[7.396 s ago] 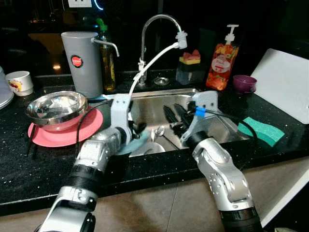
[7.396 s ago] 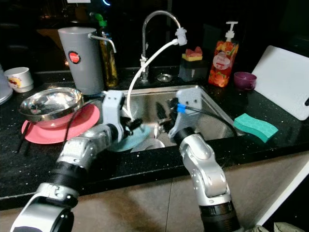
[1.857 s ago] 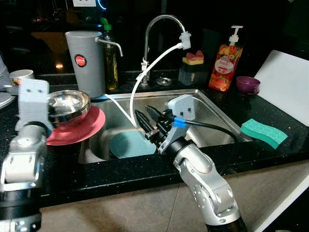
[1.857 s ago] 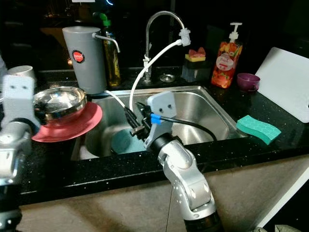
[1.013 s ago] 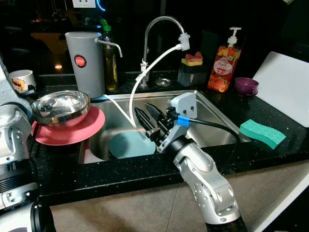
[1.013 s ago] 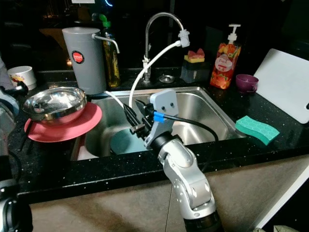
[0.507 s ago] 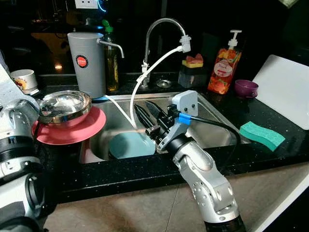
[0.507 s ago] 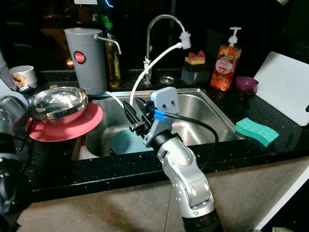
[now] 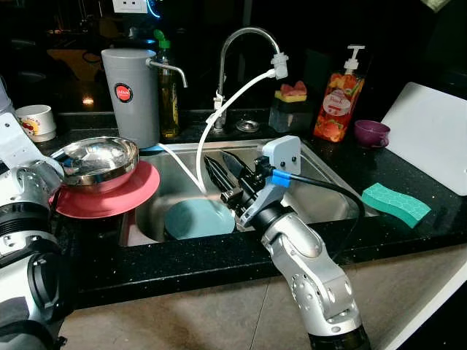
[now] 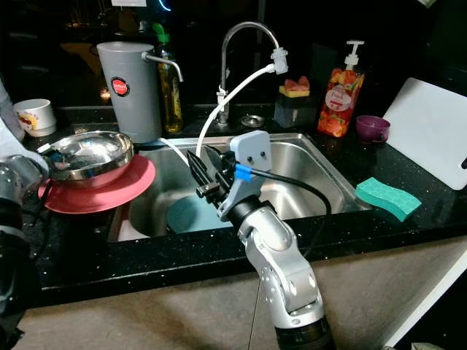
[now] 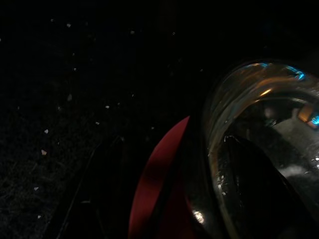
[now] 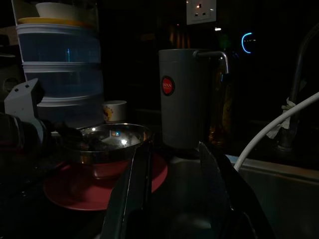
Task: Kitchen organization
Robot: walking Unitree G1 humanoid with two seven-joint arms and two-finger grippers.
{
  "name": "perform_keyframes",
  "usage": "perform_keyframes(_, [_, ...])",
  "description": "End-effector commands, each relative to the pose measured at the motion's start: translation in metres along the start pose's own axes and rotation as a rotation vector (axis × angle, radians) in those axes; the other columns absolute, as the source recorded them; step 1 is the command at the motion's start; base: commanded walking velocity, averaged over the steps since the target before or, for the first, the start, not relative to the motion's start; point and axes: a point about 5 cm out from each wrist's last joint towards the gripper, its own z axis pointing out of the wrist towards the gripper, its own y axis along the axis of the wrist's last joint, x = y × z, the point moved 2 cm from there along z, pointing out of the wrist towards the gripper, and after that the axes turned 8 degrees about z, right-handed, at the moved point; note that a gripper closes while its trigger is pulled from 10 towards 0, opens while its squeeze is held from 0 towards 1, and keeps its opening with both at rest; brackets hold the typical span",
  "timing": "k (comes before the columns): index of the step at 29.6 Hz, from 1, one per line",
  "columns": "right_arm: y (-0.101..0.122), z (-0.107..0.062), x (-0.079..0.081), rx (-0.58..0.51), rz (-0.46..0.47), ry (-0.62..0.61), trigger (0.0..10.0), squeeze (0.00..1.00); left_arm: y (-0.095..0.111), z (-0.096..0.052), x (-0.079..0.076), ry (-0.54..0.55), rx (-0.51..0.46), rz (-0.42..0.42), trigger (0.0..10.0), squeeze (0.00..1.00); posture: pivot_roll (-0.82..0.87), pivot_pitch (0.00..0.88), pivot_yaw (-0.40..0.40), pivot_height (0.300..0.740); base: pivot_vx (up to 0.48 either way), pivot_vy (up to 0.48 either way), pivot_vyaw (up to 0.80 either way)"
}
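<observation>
Right claw spread above seemingly plain teal plate.

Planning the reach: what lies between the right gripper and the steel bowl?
In the left eye view, between right gripper and steel bowl: the sink's left part, a white hose, the red plate's rim.

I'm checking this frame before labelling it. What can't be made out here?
- Left gripper at the steel bowl: whether it grips the rim; eye views too small, left wrist view too dark.
- Blue plate in the sink: its right edge hidden by the right gripper.
- Sink floor under the plate: hidden, dark.
- Soap bottle label: too small to read.
- White board: cut by the right edge.
</observation>
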Motion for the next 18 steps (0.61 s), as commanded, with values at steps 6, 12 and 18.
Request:
perform_keyframes(6, [0.002,-0.001,-0.002,-0.017,0.012,-0.009,10.0,0.0,0.001,0.002,0.002,0.011,0.017,-0.008,0.0,0.0,0.14,0.055,-0.04,0.74,0.0,0.0,0.0])
perform_keyframes(12, [0.003,-0.001,0.013,0.014,-0.015,0.131,10.0,0.0,0.0,0.002,0.002,0.013,0.018,-0.011,0.0,0.0,0.14,0.057,-0.045,0.74,0.0,0.0,0.0])
perform_keyframes(18, [-0.011,-0.006,0.029,0.115,-0.044,0.26,10.0,0.0,0.003,0.001,0.002,0.016,-0.021,-0.011,0.0,0.0,0.14,0.058,-0.049,0.74,0.0,0.0,0.0])
